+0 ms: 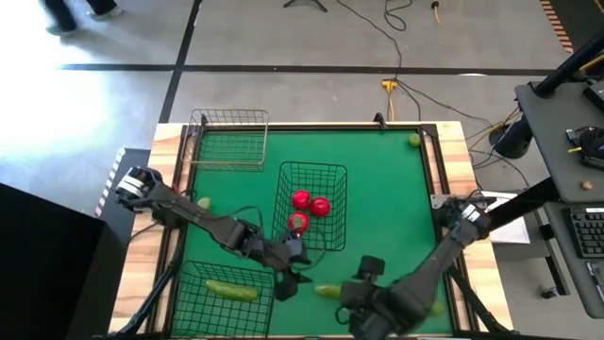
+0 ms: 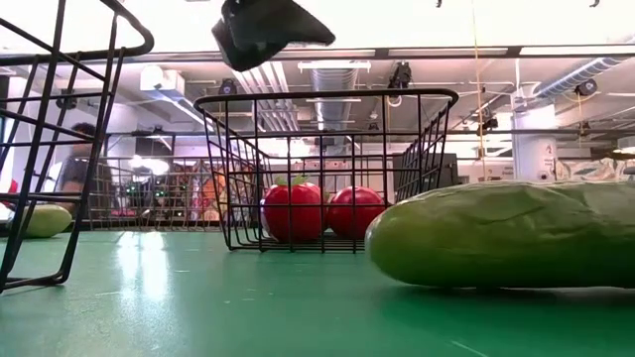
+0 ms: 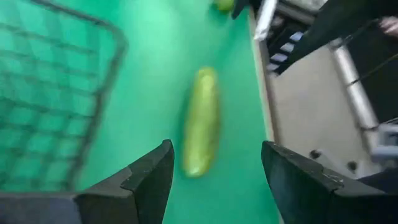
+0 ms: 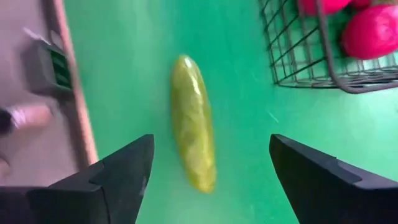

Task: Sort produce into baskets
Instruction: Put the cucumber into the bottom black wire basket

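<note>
A green cucumber (image 1: 327,291) lies loose on the green table near its near edge; it also shows in the low view (image 2: 506,233). My left gripper (image 1: 291,274) hovers open just to its left, and the cucumber shows ahead of the fingers (image 3: 202,121). My right gripper (image 1: 370,268) hovers open just to its right, with the cucumber (image 4: 193,130) ahead. Three red tomatoes (image 1: 310,206) lie in the middle black basket (image 1: 313,170). A second cucumber (image 1: 231,290) lies in the near-left black basket (image 1: 193,302). The paler basket (image 1: 226,137) stands at the far left.
Limes lie on the table at the far right corner (image 1: 413,141), by the left edge (image 1: 203,202) and at the near right (image 1: 436,307). The tomato basket (image 4: 311,56) stands close beyond the loose cucumber. Wooden rails border the table.
</note>
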